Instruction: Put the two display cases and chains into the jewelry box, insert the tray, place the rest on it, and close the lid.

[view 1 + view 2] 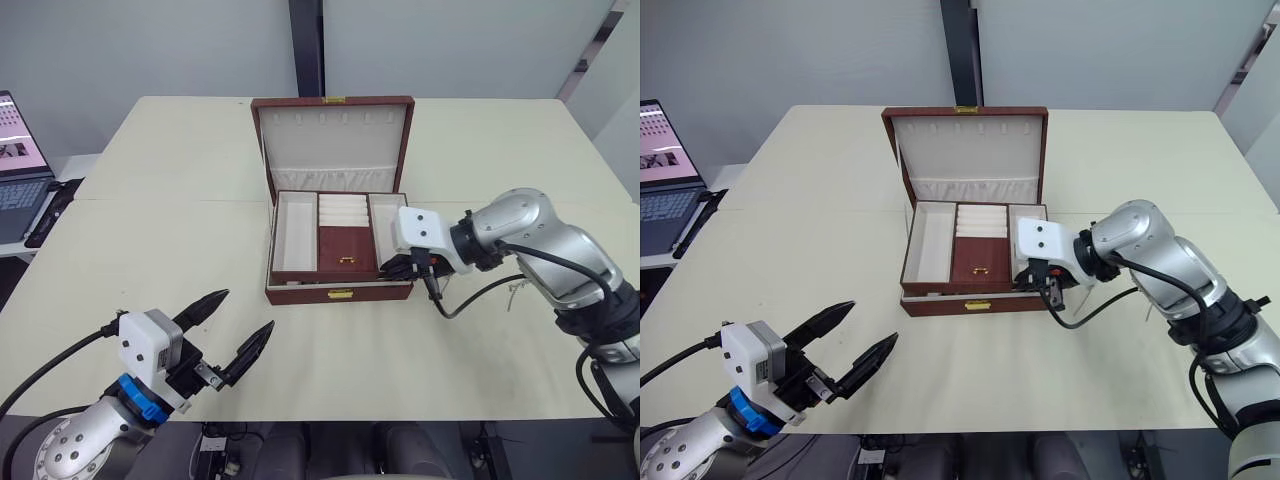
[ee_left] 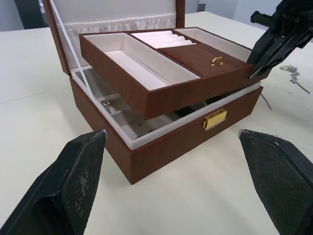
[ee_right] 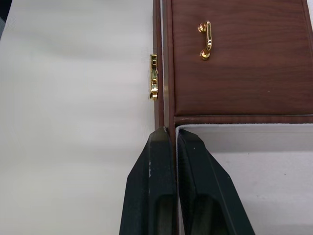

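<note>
The jewelry box (image 1: 340, 293) stands open at mid-table, its lid (image 1: 335, 135) upright and cream-lined. The tray (image 1: 345, 262) hangs tilted just above the box opening. My right gripper (image 1: 405, 268) is shut on the front wall of the tray (image 3: 168, 73) near its right corner. Under the tray, one clear-windowed display case (image 2: 110, 107) with a silvery piece lies in the box. A silver chain (image 2: 293, 76) lies on the table right of the box. My left gripper (image 1: 247, 311) is open and empty, low over the table's front left, pointing at the box.
A laptop (image 1: 20, 170) sits on a side surface beyond the table's left edge. A black cable (image 1: 480, 292) from the right arm loops over the table beside the box.
</note>
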You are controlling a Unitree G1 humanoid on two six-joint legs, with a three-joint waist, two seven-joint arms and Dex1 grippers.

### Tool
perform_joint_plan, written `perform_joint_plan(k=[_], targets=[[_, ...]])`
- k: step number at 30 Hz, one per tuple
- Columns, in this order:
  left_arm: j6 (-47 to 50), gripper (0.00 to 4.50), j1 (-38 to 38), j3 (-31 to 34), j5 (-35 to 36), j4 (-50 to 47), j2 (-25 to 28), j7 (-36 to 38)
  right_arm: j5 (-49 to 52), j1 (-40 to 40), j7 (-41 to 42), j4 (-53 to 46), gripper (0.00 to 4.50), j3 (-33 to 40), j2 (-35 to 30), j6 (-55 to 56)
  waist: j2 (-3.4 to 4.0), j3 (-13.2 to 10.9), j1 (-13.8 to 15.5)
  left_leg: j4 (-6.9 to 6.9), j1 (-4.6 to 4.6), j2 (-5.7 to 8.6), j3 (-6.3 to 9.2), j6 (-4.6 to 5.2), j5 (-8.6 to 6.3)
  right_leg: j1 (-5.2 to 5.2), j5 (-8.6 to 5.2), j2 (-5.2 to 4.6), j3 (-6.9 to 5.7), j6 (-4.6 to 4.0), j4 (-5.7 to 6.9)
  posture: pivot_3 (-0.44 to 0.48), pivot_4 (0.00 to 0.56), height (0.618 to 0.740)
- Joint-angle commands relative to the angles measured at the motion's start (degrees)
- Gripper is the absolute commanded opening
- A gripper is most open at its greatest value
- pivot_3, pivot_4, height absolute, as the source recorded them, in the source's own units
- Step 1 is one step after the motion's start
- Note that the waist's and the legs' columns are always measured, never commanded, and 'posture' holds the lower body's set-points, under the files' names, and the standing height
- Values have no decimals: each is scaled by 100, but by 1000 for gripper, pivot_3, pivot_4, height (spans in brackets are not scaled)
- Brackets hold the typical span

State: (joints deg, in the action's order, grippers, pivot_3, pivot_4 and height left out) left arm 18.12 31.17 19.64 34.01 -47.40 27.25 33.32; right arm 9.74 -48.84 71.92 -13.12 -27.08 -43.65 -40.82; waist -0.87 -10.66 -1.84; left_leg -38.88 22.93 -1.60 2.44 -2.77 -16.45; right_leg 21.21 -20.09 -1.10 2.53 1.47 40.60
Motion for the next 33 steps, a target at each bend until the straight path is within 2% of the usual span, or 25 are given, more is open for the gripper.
perform_joint_plan(k=[1, 11, 30, 32, 33], targets=[[-152, 4500, 70, 163, -9, -278, -32, -99, -174, -203, -19, 33, 24, 14, 74, 256, 0, 0, 1, 0, 0, 1, -1, 0, 0, 0, 0, 0, -1, 0, 0, 0, 150, 740], [-103, 4500, 148, 188, 20, -398, -6, -238, -414, -236, 57, 354, 24, -108, 347, 369, 0, 0, -1, 0, 0, 0, -2, 0, 0, 1, 0, 0, -2, 0, 1, 0, 150, 740], [61, 4500, -70, 110, 59, -433, 109, -357, -476, -221, 97, 354, 24, -117, 358, 244, -1, 0, 0, 1, 0, 0, -2, 0, 0, 1, 0, 1, -3, 0, 0, 0, 150, 740], [75, 4500, -78, 106, 57, -436, 112, -367, -442, -263, 84, 359, 579, -72, 388, 208, -1, 0, -1, 1, 0, 0, -1, 0, 0, 1, 0, 1, -3, 0, 0, 0, 150, 740], [82, 4500, -76, 107, 58, -439, 113, -370, -401, -283, 106, 343, 712, -45, 388, 173, -1, 0, -1, 1, 0, 0, -1, 0, 0, 1, 0, 1, -3, 0, 0, 0, 150, 740]])
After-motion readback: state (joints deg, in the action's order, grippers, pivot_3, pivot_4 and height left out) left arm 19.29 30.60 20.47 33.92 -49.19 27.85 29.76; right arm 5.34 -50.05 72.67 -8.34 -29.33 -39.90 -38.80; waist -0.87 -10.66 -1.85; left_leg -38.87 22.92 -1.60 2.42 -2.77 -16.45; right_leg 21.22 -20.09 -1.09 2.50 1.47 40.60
